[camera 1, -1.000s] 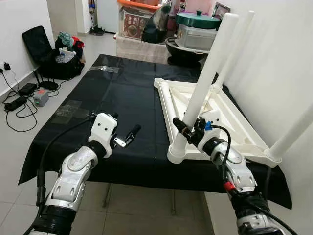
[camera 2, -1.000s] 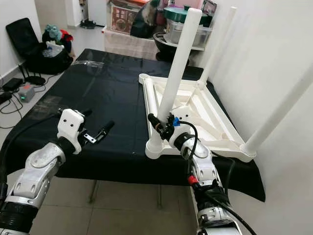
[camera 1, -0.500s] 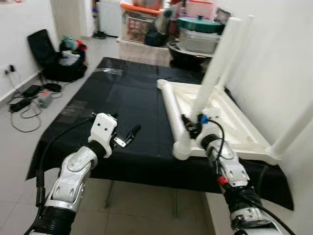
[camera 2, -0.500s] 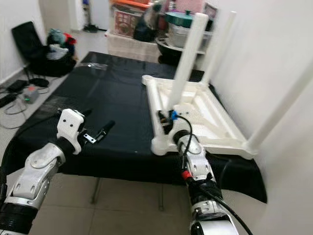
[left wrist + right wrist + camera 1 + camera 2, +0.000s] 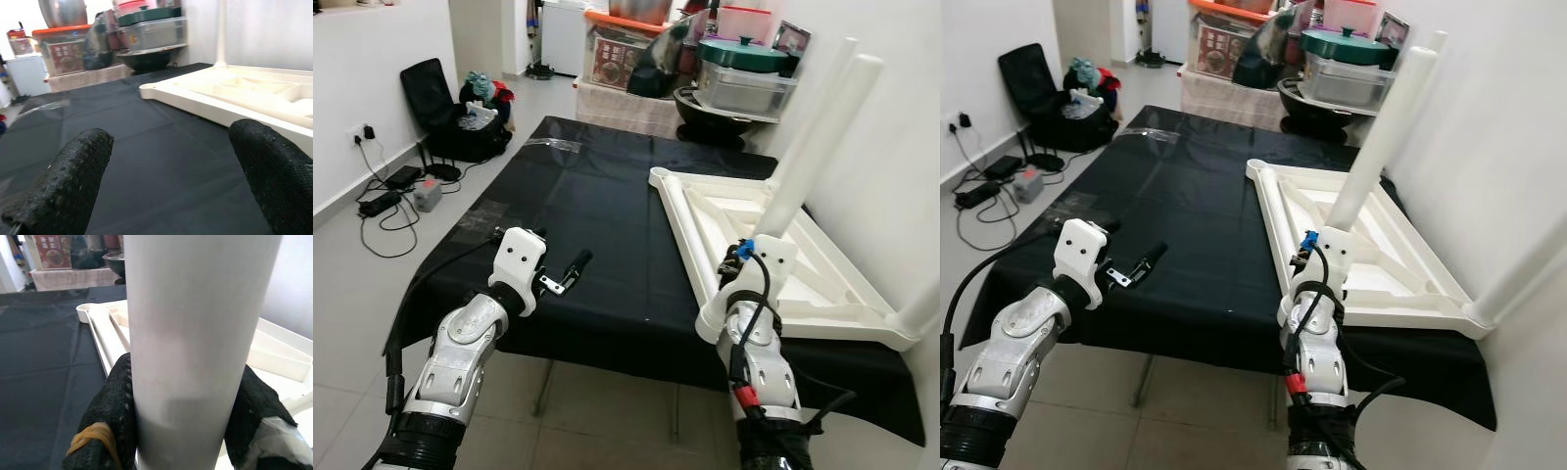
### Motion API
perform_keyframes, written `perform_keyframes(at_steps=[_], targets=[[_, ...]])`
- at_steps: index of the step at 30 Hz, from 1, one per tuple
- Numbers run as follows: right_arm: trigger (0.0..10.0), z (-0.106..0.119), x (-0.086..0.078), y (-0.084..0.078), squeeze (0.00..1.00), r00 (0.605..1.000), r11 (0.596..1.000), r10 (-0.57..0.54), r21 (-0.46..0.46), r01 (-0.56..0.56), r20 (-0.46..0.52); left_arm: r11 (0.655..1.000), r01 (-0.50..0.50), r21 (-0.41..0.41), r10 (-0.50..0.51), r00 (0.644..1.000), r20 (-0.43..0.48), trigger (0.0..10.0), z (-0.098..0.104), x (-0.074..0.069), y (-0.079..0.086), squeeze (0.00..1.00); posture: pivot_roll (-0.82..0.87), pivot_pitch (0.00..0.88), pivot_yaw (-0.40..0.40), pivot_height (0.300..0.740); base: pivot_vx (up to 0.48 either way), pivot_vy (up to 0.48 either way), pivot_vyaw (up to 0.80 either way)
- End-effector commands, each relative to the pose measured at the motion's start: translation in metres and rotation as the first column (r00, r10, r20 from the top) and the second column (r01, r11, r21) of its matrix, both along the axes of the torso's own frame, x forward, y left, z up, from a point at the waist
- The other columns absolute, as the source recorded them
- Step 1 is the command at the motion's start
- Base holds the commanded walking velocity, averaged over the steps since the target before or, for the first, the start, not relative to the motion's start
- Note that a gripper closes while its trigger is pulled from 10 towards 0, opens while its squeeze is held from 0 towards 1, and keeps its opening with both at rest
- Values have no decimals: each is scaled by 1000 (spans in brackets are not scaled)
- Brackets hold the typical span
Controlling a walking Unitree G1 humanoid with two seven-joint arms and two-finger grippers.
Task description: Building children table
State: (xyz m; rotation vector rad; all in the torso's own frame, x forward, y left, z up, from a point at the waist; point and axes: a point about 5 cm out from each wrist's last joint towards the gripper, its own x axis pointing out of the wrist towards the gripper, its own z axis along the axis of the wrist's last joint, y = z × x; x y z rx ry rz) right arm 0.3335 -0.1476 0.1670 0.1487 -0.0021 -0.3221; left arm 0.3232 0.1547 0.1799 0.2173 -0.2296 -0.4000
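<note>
A white children's table top [image 5: 705,211] lies upside down on the right half of a black-covered table [image 5: 597,196]. A white round leg [image 5: 813,147] rises from its near corner, leaning to the right. My right gripper [image 5: 181,418] is shut on that leg low down, one black finger [image 5: 115,411] on each side; its wrist [image 5: 759,269] hides the leg's foot. A second leg [image 5: 1433,44] stands at the far corner, and a third [image 5: 920,313] at the right. My left gripper [image 5: 570,271] hovers open over the cloth, left of the table top, holding nothing.
Storage boxes and a green-lidded pot [image 5: 744,54] stand beyond the far end of the table. A white wall [image 5: 901,176] runs close along the right. An open black suitcase [image 5: 435,93] and cables [image 5: 382,201] sit on the floor to the left.
The camera has shifted, so the whole scene sits differently. My right wrist has swung round in front of the leg's foot, still gripping the leg. The left arm has kept its pose.
</note>
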Motion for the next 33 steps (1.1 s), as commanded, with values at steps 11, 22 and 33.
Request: perform_keyframes(at_steps=[11,22,33], targets=[[10000,25,10,-18,0,978,986,163,14,-166,129,1000,5,6,-5,1000,1,10000,0,1,-2,0,121,0,-156,740,0,0,0],[10000,12,-13,7,0,476,465,879,-227,-856,6,999,32,16,-32,999,4,10000,2,5,-3,0,111,0,-145,740,0,0,0],[10000,-11,-1,13,0,385,351,911,-213,-912,-147,999,35,20,-36,999,9,10000,3,3,-3,0,138,0,-160,740,0,0,0]])
